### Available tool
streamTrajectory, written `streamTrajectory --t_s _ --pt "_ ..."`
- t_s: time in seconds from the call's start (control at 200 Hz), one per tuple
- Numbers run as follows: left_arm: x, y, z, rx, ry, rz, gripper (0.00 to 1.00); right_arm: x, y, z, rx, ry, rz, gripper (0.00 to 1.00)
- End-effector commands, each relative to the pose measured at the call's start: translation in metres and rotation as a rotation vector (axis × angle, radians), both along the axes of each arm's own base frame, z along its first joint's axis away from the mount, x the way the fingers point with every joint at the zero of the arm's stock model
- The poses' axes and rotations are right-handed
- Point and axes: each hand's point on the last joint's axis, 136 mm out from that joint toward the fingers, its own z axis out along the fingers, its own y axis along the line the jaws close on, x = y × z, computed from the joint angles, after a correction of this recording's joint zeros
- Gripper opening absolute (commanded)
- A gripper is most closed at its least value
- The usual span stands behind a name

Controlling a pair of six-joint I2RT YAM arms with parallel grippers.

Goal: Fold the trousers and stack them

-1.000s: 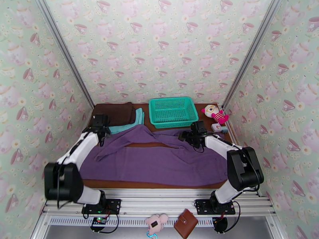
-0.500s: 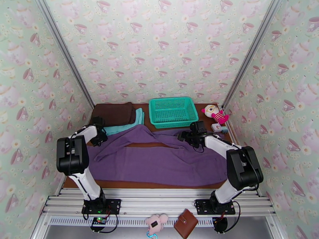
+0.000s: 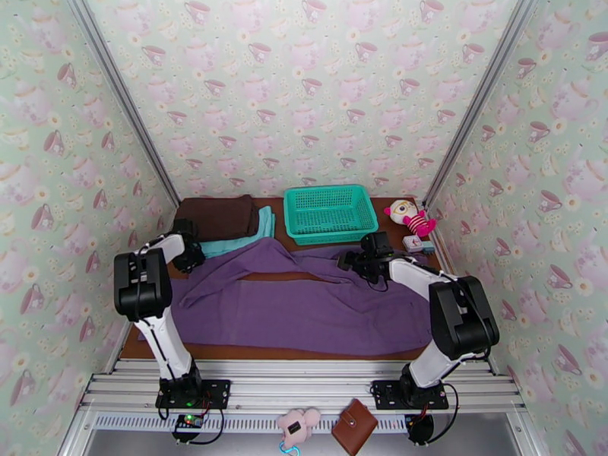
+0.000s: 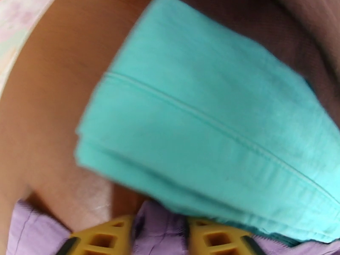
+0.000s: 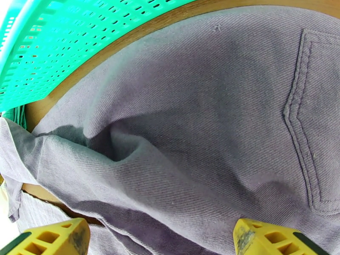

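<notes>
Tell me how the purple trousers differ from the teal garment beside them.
The trousers are purple, and the teal garment is a bright blue-green. The trousers lie spread out and rumpled across the table, while the teal garment is folded into neat layers. The trousers cover far more of the table than the teal garment. Both are soft cloth with stitched seams.

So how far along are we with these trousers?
Done: no neat fold yet; the trousers lie spread across the table. In hand: the left gripper pinches a purple edge beside the teal garment, and the right gripper hangs open over the pocket end near the basket. Left: all the folding, then stacking.
</notes>
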Motion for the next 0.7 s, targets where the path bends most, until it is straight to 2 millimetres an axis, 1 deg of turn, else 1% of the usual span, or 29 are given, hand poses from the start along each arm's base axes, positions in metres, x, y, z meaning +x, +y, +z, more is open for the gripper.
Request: streamTrajectory --t_s 0.0,0.08,0.105,0.18,0.235,0.315,0.396,0.476,0.566,0.641,0.696 --pt "-0.01 -0.006 -0.014 -0.049 0.038 0.0 0.16 -0.002 0.003 -0.002 0.007 0.0 0.026 0.93" --pt "-0.016 -0.006 -0.011 -0.048 0.027 0.005 0.04 -0.002 0.003 0.0 0.011 -0.003 0.026 0.93" --pt "-0.017 -0.006 -0.007 -0.044 0.019 0.006 0.0 -0.002 0.003 -0.001 0.013 -0.002 0.027 0.93" --pt "-0.021 -0.005 0.008 -0.029 -0.002 0.002 0.0 -0.002 0.004 0.001 0.018 -0.004 0.027 0.93" --pt "-0.022 -0.007 0.026 -0.016 -0.031 -0.011 0.0 -0.003 0.004 0.001 0.018 -0.005 0.028 0.93" --pt "-0.021 -0.01 0.064 0.013 -0.086 -0.044 0.0 -0.002 0.003 0.0 0.015 -0.006 0.023 0.93" --pt "-0.018 -0.02 0.102 0.021 -0.135 -0.093 0.0 0.0 0.0 -0.004 0.013 0.008 0.002 0.93" --pt "-0.009 -0.032 0.142 0.014 -0.207 -0.139 0.0 0.002 -0.006 -0.01 0.042 0.026 -0.035 0.93" --pt "0.01 -0.042 0.188 0.006 -0.3 -0.191 0.0 0.005 -0.016 -0.016 0.057 0.041 -0.081 0.93" --pt "0.032 -0.044 0.225 0.012 -0.368 -0.216 0.0 0.006 -0.024 -0.021 0.055 0.06 -0.109 0.93" --pt "0.052 -0.047 0.248 0.008 -0.405 -0.245 0.0 0.006 -0.03 -0.024 0.057 0.068 -0.13 0.93"
